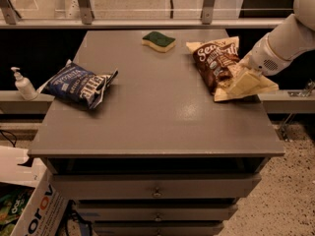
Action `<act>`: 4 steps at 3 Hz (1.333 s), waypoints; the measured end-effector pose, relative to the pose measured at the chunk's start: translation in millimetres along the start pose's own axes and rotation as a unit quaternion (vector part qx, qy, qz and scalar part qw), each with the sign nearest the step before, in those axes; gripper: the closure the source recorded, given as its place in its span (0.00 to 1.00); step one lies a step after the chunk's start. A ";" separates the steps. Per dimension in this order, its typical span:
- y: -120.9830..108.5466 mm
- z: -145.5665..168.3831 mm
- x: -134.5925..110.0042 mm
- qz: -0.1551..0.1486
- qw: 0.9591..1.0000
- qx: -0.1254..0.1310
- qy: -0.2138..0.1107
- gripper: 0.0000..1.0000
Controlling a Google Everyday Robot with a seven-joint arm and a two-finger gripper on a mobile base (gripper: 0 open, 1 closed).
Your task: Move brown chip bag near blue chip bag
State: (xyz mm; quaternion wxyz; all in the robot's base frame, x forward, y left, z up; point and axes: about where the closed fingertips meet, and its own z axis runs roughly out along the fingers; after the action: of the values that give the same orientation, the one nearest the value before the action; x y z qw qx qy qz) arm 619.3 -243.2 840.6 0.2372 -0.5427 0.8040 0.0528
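Observation:
The brown chip bag (216,65), dark brown with white script and cream ends, lies at the right side of the grey table (157,117). My gripper (244,81) reaches in from the right and is closing on the bag's near right end, over the table's right edge. The blue chip bag (78,85), navy with white lettering, lies at the table's left edge, far from the brown one.
A green and yellow sponge (158,41) lies at the back middle of the table. A white pump bottle (22,85) stands on a ledge left of the table. A cardboard box (24,205) sits on the floor at the lower left. Drawers are under the tabletop.

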 end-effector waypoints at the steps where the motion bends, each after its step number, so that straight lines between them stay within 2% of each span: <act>1: 8.8 -4.0 -21.1 -0.004 1.000 -0.009 -0.018 0.87; 2: 36.4 -4.1 -66.4 -0.030 0.998 -0.037 -0.044 1.00; 3: 62.2 3.5 -91.6 -0.051 0.995 -0.063 -0.055 1.00; 4: 103.5 18.9 -119.3 -0.094 0.989 -0.098 -0.055 1.00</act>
State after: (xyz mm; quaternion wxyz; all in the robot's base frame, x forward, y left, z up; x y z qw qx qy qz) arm 568.1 -93.7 858.4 0.2307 -0.6328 0.7260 0.1388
